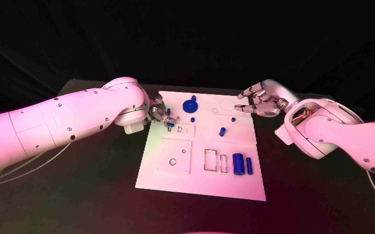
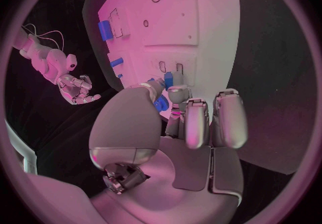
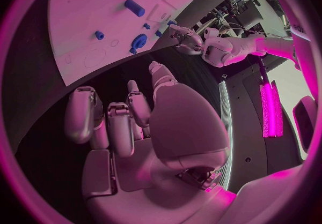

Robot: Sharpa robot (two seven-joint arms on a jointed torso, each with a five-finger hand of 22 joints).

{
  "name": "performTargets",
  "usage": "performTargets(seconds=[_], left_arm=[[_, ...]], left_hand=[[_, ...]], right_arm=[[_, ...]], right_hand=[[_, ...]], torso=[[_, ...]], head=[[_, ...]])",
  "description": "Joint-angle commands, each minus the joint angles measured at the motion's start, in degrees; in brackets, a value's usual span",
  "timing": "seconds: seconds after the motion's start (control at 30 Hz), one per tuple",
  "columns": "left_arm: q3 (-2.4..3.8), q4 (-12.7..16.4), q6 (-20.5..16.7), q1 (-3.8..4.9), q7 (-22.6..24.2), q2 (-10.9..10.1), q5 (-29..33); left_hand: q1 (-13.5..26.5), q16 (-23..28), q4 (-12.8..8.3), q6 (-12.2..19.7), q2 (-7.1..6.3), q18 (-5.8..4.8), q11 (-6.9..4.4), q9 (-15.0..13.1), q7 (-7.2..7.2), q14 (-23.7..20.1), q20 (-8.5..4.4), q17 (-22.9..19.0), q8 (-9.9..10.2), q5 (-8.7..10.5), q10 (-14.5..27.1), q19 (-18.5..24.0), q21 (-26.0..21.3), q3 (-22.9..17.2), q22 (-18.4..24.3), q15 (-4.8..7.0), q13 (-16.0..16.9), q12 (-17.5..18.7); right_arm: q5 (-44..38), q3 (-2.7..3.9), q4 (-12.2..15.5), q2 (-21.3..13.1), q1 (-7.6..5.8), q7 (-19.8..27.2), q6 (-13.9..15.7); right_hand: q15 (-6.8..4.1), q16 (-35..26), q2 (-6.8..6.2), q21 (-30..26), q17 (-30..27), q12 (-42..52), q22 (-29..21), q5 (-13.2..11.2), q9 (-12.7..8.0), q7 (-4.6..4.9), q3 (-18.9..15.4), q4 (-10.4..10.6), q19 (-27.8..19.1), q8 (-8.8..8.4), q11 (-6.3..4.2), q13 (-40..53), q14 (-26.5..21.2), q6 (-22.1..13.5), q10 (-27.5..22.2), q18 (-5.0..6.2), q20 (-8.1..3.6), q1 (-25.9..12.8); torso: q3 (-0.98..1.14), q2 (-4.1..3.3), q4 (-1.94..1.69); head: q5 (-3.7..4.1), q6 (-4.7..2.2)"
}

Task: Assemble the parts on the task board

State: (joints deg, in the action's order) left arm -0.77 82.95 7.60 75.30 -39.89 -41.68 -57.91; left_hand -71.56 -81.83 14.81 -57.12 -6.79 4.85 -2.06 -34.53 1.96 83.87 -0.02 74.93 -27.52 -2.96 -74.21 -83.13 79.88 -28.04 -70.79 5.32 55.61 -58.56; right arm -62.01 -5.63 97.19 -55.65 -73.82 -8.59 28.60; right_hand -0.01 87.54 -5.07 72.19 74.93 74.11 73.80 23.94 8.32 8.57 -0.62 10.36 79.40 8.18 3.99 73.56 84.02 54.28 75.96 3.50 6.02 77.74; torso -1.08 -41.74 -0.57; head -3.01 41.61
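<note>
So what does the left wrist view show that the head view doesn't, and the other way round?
The left wrist view shows the left hand from behind, fingers pinching a small blue part. The head view takes in the whole task board, with the round blue part and two blue cylinders on it. Both show the board and the open right hand.

Two smooth white arms (image 1: 70, 120) dotted with small dark screws, thin cables trailing beneath the left; each ends in a silver, segmented robot hand (image 1: 262, 104).
</note>
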Motion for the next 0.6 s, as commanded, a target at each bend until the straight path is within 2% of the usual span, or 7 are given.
performTargets(seconds=[0.03,0.6], left_arm=[[0.05,0.23,0.83,-0.01,0.07,-0.15,0.31],[0.02,-1.26,3.78,-0.11,-0.02,0.23,-1.16]], left_hand=[[0.62,0.17,-5.66,-0.09,-0.26,-1.1,-0.11,-0.1,-0.09,3.59,0.0,6.41,-0.3,-0.04,-0.49,0.04,0.29,-6.15,-0.08,0.19,-0.06,0.26],[1.0,0.2,-6.96,-0.02,-0.72,-1.14,-0.13,-0.38,-0.11,3.6,0.02,6.44,-0.38,-0.03,-0.62,-0.03,0.37,-7.58,-0.31,0.2,0.03,0.25]], right_arm=[[-0.1,-0.01,-0.02,0.02,0.06,-0.02,-0.8],[-0.09,-0.02,-0.02,0.09,0.08,0.03,-0.88]], right_hand=[[-0.45,-0.26,0.28,-0.25,9.42,0.18,-0.05,0.2,-0.07,-0.02,-0.33,0.04,-0.02,0.19,-0.26,-0.07,4.56,0.4,0.08,1.07,-0.38,0.1],[-0.45,-0.26,0.28,-0.25,9.42,0.18,-0.05,0.2,-0.07,-0.02,-0.33,0.04,-0.02,0.19,-0.26,-0.07,4.56,0.4,0.08,1.07,-0.38,0.1]], torso=[[0.0,-0.02,0.04],[0.03,-0.06,0.1]], head=[[-0.06,0.11],[-0.37,0.39]])
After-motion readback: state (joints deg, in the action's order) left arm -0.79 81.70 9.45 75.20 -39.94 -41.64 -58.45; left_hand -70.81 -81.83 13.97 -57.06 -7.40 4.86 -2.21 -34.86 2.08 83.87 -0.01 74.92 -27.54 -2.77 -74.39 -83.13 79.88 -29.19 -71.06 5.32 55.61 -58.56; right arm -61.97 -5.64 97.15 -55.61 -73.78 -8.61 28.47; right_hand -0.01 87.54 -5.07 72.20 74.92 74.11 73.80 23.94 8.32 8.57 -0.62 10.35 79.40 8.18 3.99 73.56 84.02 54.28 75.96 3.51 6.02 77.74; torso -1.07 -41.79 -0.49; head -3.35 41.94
